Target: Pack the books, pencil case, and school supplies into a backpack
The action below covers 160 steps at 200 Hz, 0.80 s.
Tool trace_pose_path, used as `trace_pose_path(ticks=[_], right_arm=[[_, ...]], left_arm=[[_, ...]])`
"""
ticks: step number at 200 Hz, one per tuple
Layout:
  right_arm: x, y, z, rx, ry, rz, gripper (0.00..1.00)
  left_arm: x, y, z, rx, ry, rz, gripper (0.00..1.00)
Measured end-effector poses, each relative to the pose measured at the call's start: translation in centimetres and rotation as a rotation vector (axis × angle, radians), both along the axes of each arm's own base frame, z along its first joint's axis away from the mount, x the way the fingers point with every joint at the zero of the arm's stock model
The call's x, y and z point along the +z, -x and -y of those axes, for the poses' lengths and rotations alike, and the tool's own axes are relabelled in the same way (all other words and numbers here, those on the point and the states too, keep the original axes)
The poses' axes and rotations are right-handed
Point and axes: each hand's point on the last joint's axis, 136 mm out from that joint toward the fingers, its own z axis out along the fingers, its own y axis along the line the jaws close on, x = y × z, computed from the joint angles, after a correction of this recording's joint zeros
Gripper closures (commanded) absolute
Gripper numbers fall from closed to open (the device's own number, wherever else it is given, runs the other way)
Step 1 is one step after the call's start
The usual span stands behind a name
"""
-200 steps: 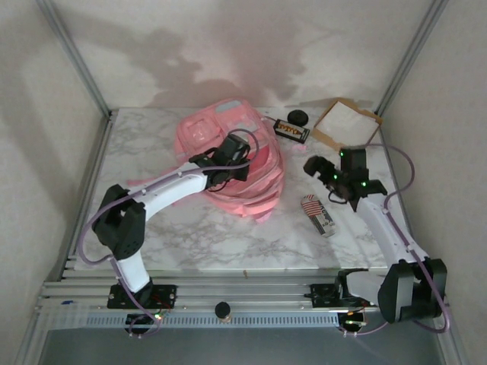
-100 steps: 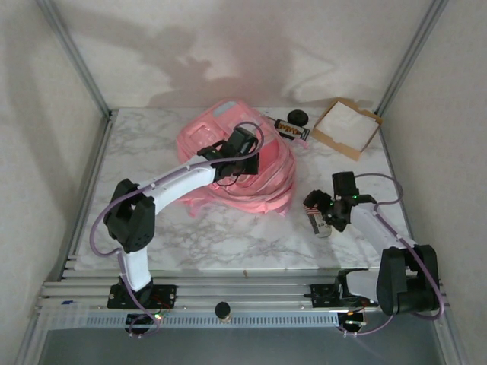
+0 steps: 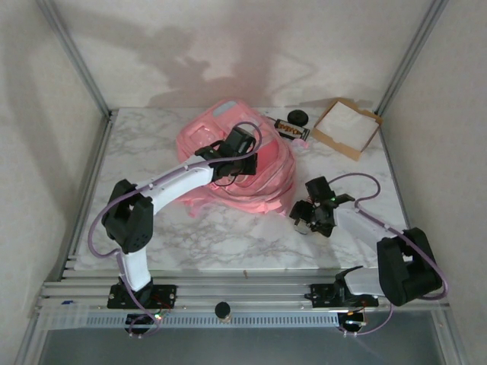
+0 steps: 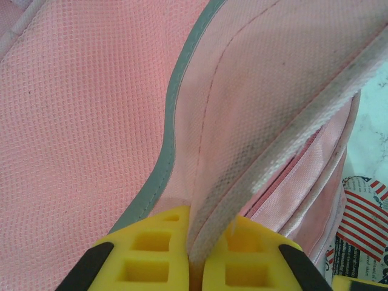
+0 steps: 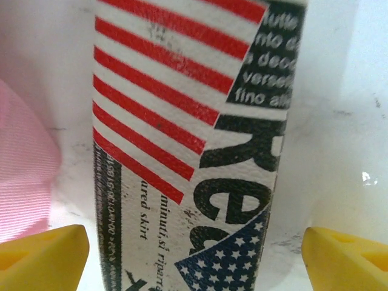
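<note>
Your left gripper (image 3: 237, 150) sits on top of the backpack (image 3: 199, 141), as it did half a second ago. A second ago it was a little further left, and the backpack's right edge has bulged rightward since. From the left wrist, the yellow fingers (image 4: 151, 254) of that gripper (image 4: 194, 257) are pressed together on a pale webbing band (image 4: 291, 133) along the backpack's (image 4: 91, 121) opening, with no gap around the band.

Your right gripper (image 3: 304, 218) has changed most. A second ago it hung raised, off the backpack's right side. Half a second ago it had dropped onto the flag-striped pack. Now it sits low on the table (image 3: 152, 152), closer to the backpack's near right corner. From the right wrist, this gripper (image 5: 194, 257) has its jaws apart, one yellow tip on each side of the flag-striped pack (image 5: 182, 121). The pack lies flat on the marble between them and is not squeezed. A pink fold of the backpack shows just left of it.

The left wrist view catches the same pack (image 4: 361, 224) just beside the backpack's right edge, outside it.

The cardboard tray (image 3: 346, 125), beyond the backpack to its right, has not moved.
</note>
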Motion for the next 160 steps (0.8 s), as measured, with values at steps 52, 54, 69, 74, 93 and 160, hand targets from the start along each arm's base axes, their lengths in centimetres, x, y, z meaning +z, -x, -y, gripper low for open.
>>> trace_pose_path(ticks=[52, 54, 69, 74, 93, 160], right_arm=[[-0.8, -0.3, -0.6, -0.032, 0.063, -0.022, 0.23], [-0.8, -0.3, -0.6, -0.03, 0.068, -0.025, 0.23], [-1.0, -0.3, -0.4, -0.032, 0.095, -0.034, 0.26], [-1.0, -0.3, -0.4, -0.03, 0.098, -0.035, 0.29], [-1.0, -0.1, 0.0, -0.035, 0.122, -0.04, 0.41], [0.7, -1.4, -0.3, 0.001, 0.126, 0.023, 0.57]], left_arm=[[0.0, 0.2, 0.2, -0.015, 0.024, -0.008, 1.0], [0.0, 0.2, 0.2, -0.015, 0.024, -0.009, 1.0], [0.0, 0.2, 0.2, -0.019, 0.028, -0.01, 1.0], [0.1, 0.3, 0.2, -0.02, 0.03, -0.01, 1.0], [0.6, 0.3, 0.1, -0.018, 0.034, -0.003, 1.0], [1.4, 0.6, -0.2, -0.023, 0.028, -0.017, 1.0]])
